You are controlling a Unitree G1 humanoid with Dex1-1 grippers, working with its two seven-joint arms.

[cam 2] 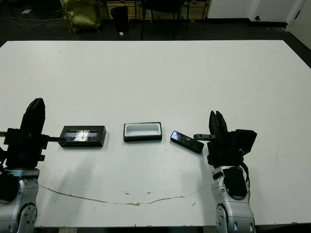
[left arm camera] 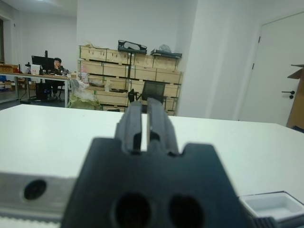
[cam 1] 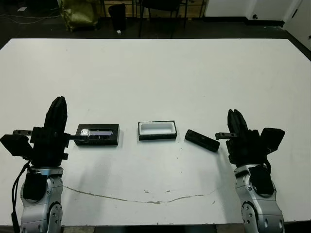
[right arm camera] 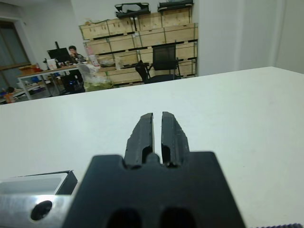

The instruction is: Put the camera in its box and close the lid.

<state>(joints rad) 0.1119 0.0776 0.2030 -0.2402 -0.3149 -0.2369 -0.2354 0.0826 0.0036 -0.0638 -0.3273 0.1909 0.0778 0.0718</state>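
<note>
Nothing's grabbed yet: both pincers, left point(cam 1: 57, 108) & right point(cam 1: 236, 118), sit pinched together w/ nothing held, camera point(cam 1: 202, 140) lies on the counter point(cam 1: 170, 77) between box point(cam 1: 157, 130) & right pincer, lid point(cam 1: 98, 135) left, so you'd prob open the right & pick the camera 1st.

Matt white table point(cam 1: 194, 77) – glossy black lid point(cam 1: 97, 135), shiny silver mark; white-lined box point(cam 1: 157, 130).

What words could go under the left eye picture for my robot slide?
Two grippers, left and right, wait beside a lid, an open box and a camera lined up on the white table.
</note>
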